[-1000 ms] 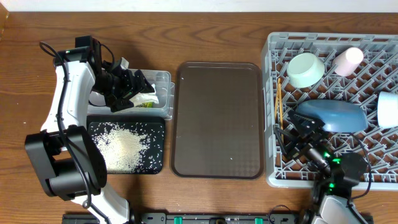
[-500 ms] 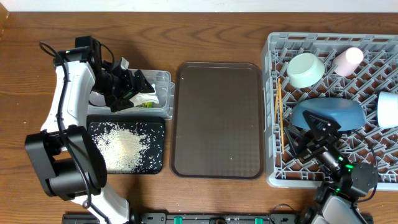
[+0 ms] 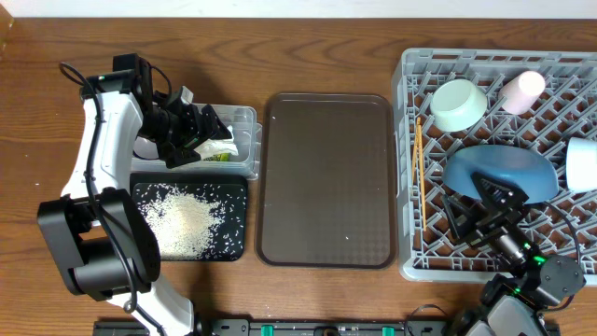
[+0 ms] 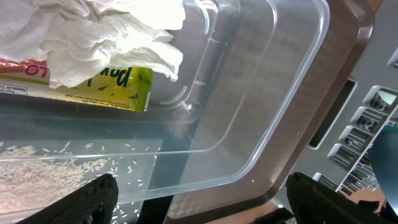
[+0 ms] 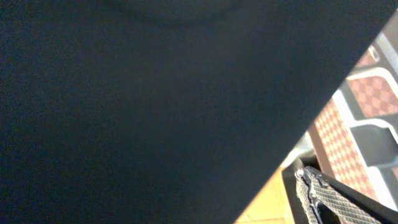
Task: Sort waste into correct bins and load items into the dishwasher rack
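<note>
Clock: read on the overhead view, 12 at the far table edge.
Left gripper (image 3: 191, 131): spread wide, empty, hanging over the clear tub (image 3: 247, 149) at 9 o'clock.
Right gripper (image 3: 480, 201): spread wide at 4 o'clock, one finger across the near rim of the blue plate (image 3: 504, 168); no clamp visible; wrist view filled by a dark blue surface, so very close.
Waste: tissue (image 4: 106, 31) on top of the yellow-green wrapper (image 4: 118, 84), both inside the tub; rice (image 3: 182, 219) heaped in the black tray (image 3: 233, 245), just at 6 o'clock of the tub.
Dishes: plate, mint bowl (image 3: 457, 105), pink cup (image 3: 522, 91), white cup (image 3: 583, 163) and chopsticks (image 3: 420, 173), all in the rack (image 3: 407, 252).
Stage: judged near the end, nothing left outside tub, tray or rack.
Plate handling: stiff, smooth, probably slippery and chippable; best taken at the rim, never across the face.
Tissue and wrapper handling: light, soft or thin; a pinch on a fold or an edge enough.
Chopsticks handling: thin, prone to roll and slip between pegs; pinch at mid-length.
Edges: pegs and the rack's 9 o'clock wall close to the right fingers; straight lift advisable before any sideways move.
Open room: brown tray (image 3: 326, 177) at centre, flat and low, the widest free lane between the arms.
</note>
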Tool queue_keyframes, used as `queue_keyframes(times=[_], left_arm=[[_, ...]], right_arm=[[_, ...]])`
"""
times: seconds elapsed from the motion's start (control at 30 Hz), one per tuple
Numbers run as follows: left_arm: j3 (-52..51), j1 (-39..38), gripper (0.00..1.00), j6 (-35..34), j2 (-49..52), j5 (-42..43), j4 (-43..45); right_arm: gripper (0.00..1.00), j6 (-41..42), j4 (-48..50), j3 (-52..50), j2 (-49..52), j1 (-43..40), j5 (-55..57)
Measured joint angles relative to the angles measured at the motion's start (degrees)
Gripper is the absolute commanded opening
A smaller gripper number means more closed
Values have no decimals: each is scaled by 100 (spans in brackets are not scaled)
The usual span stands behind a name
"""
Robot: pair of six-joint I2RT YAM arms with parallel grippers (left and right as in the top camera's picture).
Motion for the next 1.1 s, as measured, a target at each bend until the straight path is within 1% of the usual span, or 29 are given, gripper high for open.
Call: queue_keyframes(times=[0.17,0.57,0.63,0.73,0.77,0.8,0.87,0.97,1.1], left_arm=[[0,0,90,0,0,0,0],[0,0,90,0,0,0,0],[0,0,90,0,0,0,0],[0,0,89,0,0,0,-2],[0,0,90,0,0,0,2],[0,0,89,0,0,0,0],[0,0,89,0,0,2,4],[0,0,90,0,0,0,0],[0,0,89,-2,0,0,-2]], right_arm=[[99,4,2,0,0,-48,-313],[99,7,-92,0,-20,-48,-514],[99,20,-374,0,-146,-48,-527],[99,24,-1110,0,-660,-48,-470],[99,42,-1504,0,-944,-48,-404],[99,48,-1606,-2,-1027,-48,-398],[99,42,-2223,0,-1405,-50,-334],[99,46,-2844,0,-1843,-48,-245],[99,42,-3110,0,-2218,-48,-229]])
